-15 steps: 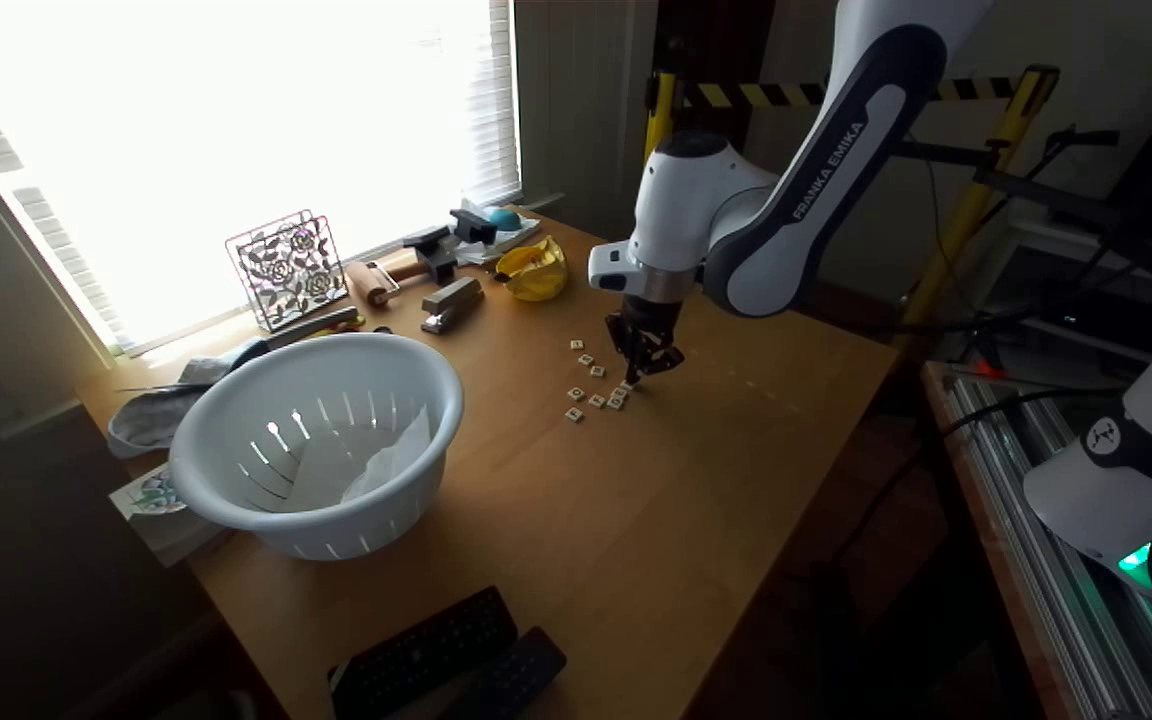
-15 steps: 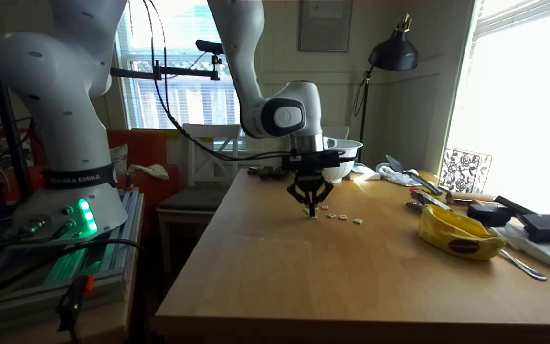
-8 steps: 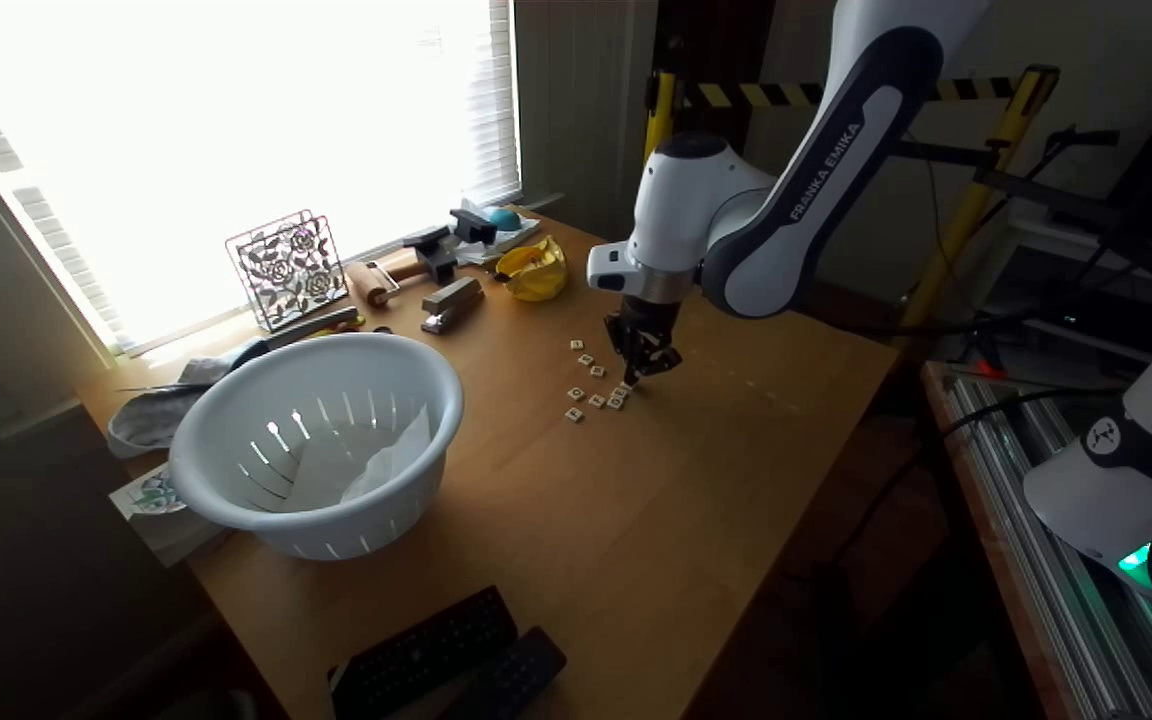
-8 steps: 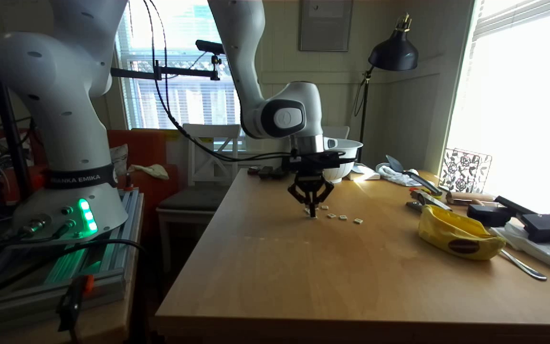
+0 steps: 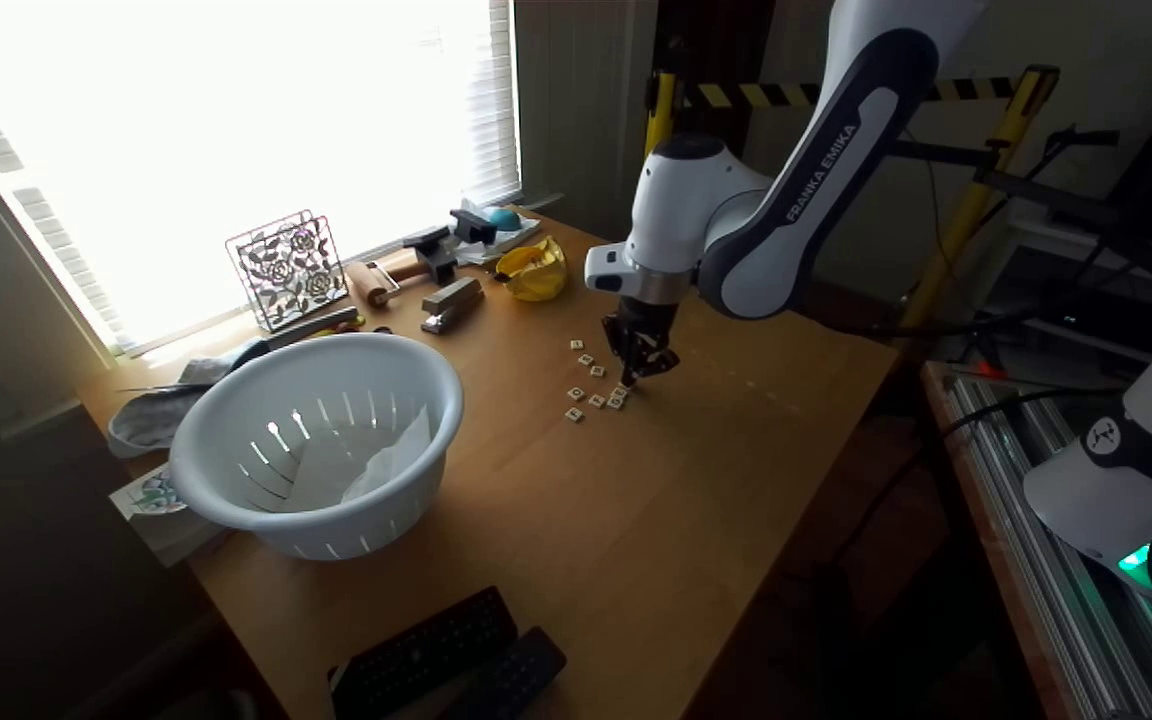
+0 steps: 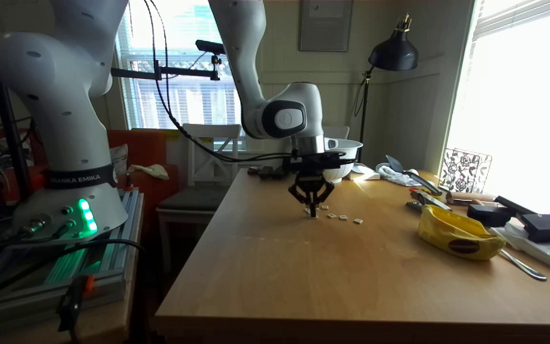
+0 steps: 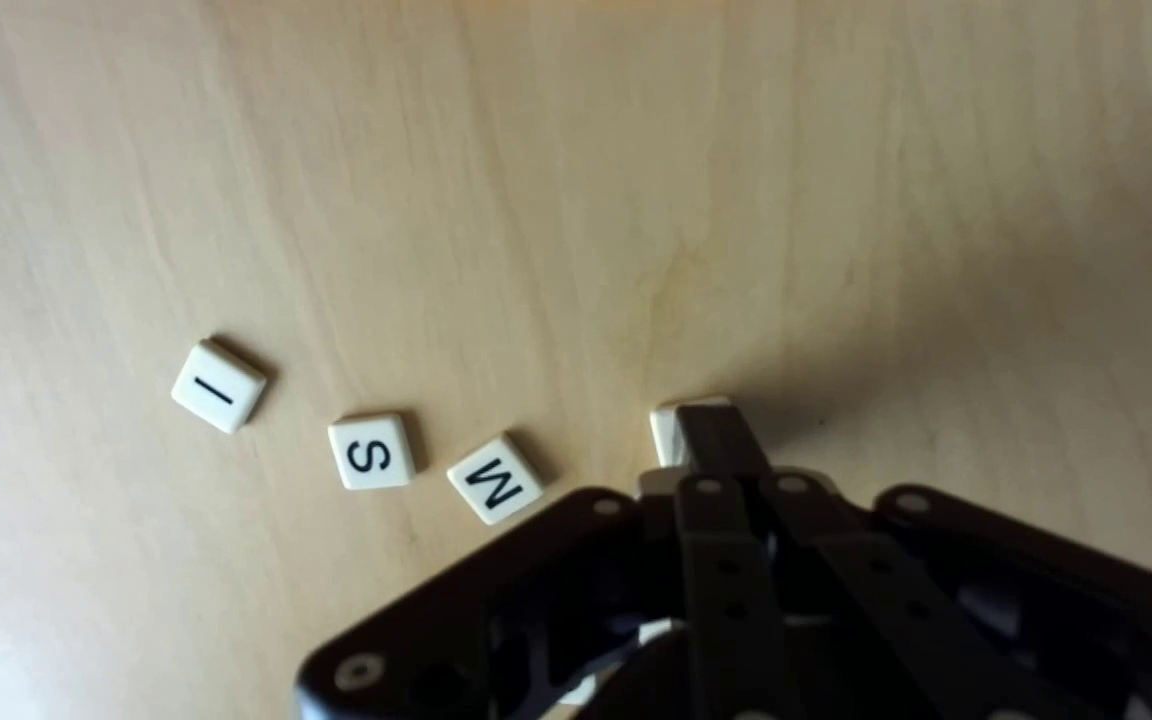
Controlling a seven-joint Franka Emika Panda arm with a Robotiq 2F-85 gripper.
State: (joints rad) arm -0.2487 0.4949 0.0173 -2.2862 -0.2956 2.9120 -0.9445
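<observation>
White tiles [image 7: 372, 452] lie on the table [image 7: 436, 200]. We see the gripper [image 6: 313, 213] with fingers drawn together, tips over one half-hidden tile [image 7: 665, 436]

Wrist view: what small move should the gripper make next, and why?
Probably a gentle nudge of the partly hidden tile toward the M tile: the shut gripper is down at it, the fingertips cover its right part in this view, the M tile lies to the left, and a gap separates the two.
</observation>
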